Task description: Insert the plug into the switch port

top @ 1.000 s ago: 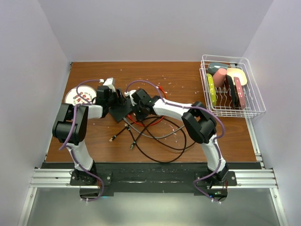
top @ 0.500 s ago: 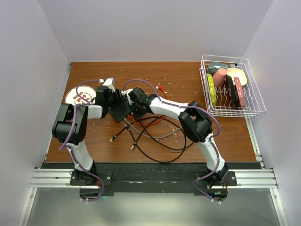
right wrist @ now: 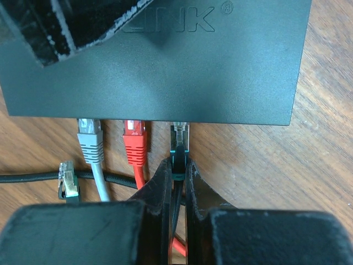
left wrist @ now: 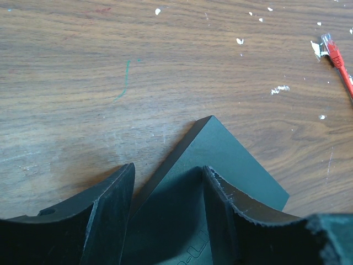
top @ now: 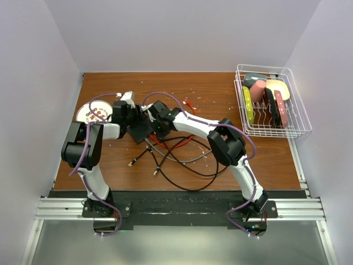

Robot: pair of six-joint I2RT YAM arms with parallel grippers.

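The switch, a flat black box (right wrist: 165, 66) (top: 140, 131) (left wrist: 220, 160), lies on the wooden table. Its ports run along the edge facing my right gripper and are hidden under the top face. A grey plug (right wrist: 89, 141) and a red plug (right wrist: 134, 142) sit in that edge. My right gripper (right wrist: 177, 165) (top: 156, 122) is shut on the plug (right wrist: 180, 138), which is clear-tipped with a teal-banded black boot. Its tip is at the box's edge, right of the red one. My left gripper (left wrist: 168, 182) (top: 134, 117) straddles a corner of the box with its jaws apart, one finger (left wrist: 237, 215) on top.
A loose clear plug (right wrist: 67, 179) on black cable lies left of the grey one. Tangled black, grey and red cables (top: 179, 154) spread in front of the box. A loose red plug (left wrist: 332, 48), a white plate (top: 91, 113) and a wire basket (top: 300, 124) are around.
My right gripper has moved left toward the box with the plug in it. The left gripper has stayed on the box's corner.
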